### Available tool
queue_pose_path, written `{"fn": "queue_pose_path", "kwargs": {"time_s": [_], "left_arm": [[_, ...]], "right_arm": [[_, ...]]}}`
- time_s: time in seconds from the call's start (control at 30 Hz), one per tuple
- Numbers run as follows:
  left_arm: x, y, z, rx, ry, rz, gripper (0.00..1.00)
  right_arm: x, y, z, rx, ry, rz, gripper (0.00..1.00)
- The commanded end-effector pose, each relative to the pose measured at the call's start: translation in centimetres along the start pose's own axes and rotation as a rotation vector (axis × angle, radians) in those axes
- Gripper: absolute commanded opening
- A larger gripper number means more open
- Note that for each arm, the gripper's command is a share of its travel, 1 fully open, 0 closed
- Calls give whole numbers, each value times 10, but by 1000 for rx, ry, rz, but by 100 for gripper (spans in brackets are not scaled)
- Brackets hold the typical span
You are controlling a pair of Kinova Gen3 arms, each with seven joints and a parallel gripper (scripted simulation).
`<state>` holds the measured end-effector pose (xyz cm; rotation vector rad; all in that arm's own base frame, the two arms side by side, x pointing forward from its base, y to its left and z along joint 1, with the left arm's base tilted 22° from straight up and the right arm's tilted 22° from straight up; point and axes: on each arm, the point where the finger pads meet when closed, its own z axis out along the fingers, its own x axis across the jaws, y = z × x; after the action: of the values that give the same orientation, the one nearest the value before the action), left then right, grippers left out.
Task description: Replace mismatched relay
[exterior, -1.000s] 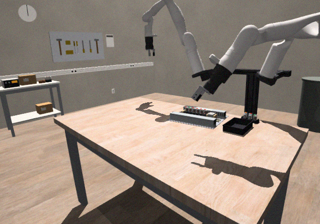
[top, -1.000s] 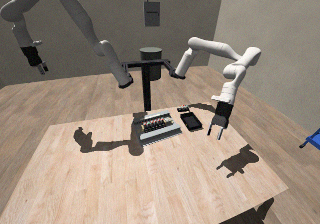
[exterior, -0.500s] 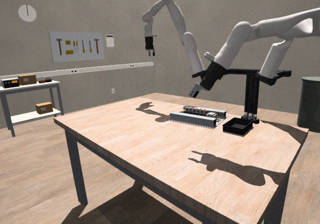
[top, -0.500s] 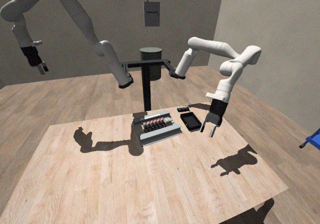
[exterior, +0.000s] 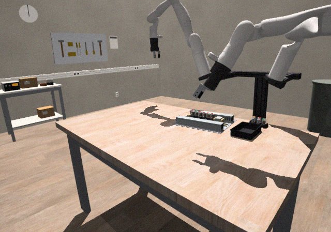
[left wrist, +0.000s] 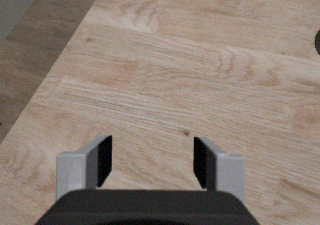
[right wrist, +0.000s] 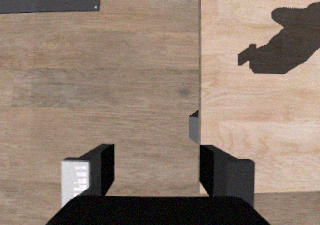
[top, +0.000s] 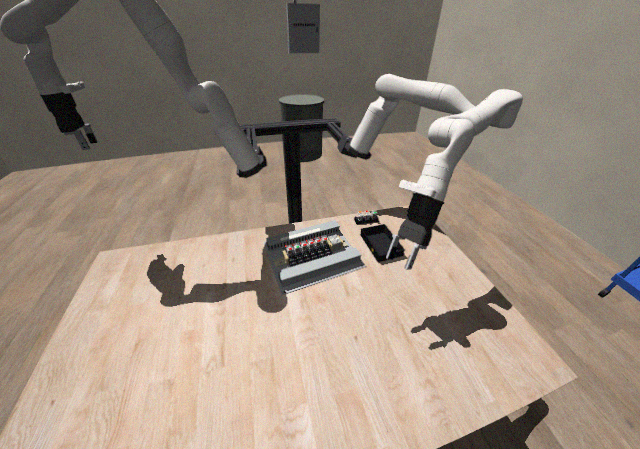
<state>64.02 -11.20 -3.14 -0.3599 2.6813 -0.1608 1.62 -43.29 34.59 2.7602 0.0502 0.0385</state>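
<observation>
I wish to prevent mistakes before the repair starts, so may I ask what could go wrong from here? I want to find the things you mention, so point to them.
The relay with the green button (top: 296, 246) (exterior: 197, 111) stands in a tight row, so the open left gripper (top: 398, 262) (exterior: 197, 94) (left wrist: 152, 153) might pull or tilt a neighbor.

The rack (top: 366, 221) (exterior: 265, 125) holds spares with different button colors; a wrong one could be taken, since the red one is needed.

The panel (top: 323, 271) (exterior: 199, 123) is loose, so a hard pull could lift it.
</observation>
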Motion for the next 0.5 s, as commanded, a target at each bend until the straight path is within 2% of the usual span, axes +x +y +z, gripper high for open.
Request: {"fn": "queue_pose_path", "kwargs": {"time_s": [0.0,0.27,0.47], "left_arm": [[9,-7,-3,-17,27,-1,100],[29,-18,-7,-54,85,-6,100],[38,-23,-8,-54,85,-6,100]], "right_arm": [[0,0,0,-1,0,0,100],[0,0,0,-1,0,0,100],[0,0,0,-1,0,0,100]]}}
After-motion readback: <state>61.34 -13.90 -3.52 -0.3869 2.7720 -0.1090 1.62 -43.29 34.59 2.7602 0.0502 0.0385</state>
